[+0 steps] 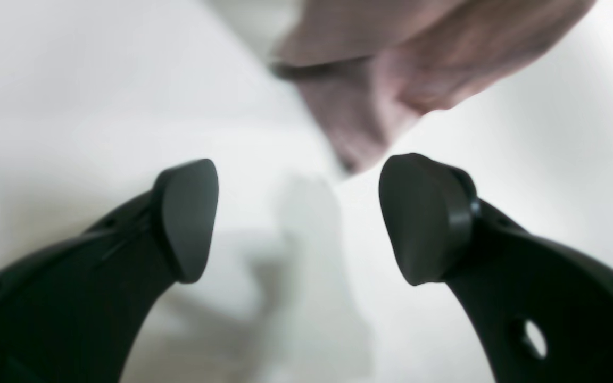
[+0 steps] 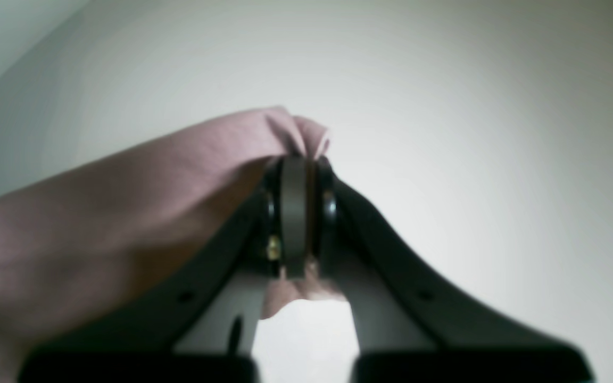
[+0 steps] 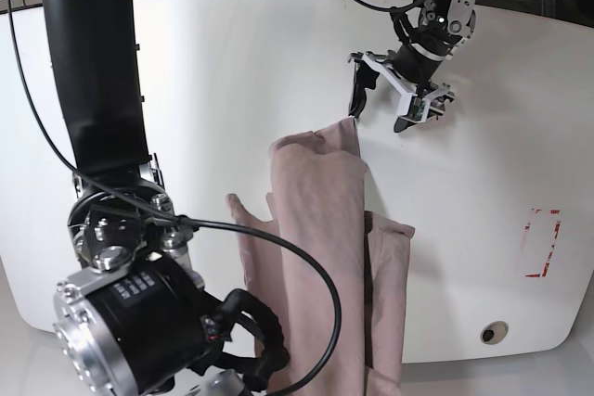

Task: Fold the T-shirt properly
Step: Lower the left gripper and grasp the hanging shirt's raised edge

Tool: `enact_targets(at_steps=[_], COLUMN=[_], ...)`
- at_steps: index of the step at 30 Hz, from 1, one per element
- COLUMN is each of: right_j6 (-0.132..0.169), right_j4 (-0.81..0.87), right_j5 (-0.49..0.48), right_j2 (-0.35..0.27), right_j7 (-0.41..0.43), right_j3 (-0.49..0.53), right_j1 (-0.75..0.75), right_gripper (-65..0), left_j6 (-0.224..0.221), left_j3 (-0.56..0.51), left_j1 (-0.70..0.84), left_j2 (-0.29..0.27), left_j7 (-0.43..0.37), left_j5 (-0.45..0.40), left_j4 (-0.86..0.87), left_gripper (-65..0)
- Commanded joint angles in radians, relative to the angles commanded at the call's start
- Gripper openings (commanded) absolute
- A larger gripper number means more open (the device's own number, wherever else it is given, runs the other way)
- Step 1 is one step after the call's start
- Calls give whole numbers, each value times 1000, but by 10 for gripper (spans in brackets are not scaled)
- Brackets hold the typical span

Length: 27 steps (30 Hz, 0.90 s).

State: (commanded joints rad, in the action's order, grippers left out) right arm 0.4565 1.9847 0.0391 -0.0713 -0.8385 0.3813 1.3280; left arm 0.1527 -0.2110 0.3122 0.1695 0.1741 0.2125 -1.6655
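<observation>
The mauve T-shirt [image 3: 316,229] lies as a long wrinkled strip from the table's middle down past the front edge in the base view. My left gripper [image 3: 380,116] hangs open just beyond its far corner. In the left wrist view the left gripper [image 1: 306,218] has nothing between its fingers, and a blurred corner of the T-shirt [image 1: 391,69] lies just ahead of the tips. My right gripper [image 2: 296,213] is shut on a bunched fold of the T-shirt [image 2: 115,213], which drapes away to the left. The right arm's own bulk hides its fingers in the base view.
The white table [image 3: 232,71] carries a red marked rectangle [image 3: 541,243] near its right edge and a small round hole [image 3: 489,332] near the front. The right arm's black column [image 3: 93,62] fills the left foreground. Cables run along the far edge.
</observation>
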Motion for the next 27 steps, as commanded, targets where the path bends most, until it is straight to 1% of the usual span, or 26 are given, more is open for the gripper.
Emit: enact_targets(at_steps=[8,14,16,24,27], right_j6=[0,0,0,0,0], right_j4=[0,2,2,2,2], right_j5=[0,0,0,0,0], right_j2=[0,0,0,0,2], right_j7=[0,0,0,0,0], right_j3=[-2,-2,0,-2,-2], right_j1=[-2,-2,-2,-2,-3], right_gripper=[-650,-650,-650,-650,-650], left_j6=[-2,-2,-2,-2,-2], left_j3=[-54,-64,-68,-68,-68], left_j1=[-48,-54,-58,-101,-124], left_j2=[0,-2,-20,-28,-48], left_j7=[0,0,0,0,0], left_j5=[-3,-3,-5,-3,-3], left_j4=[84,117,126,203,238], left_gripper=[-178,-178,-178,-178,-178])
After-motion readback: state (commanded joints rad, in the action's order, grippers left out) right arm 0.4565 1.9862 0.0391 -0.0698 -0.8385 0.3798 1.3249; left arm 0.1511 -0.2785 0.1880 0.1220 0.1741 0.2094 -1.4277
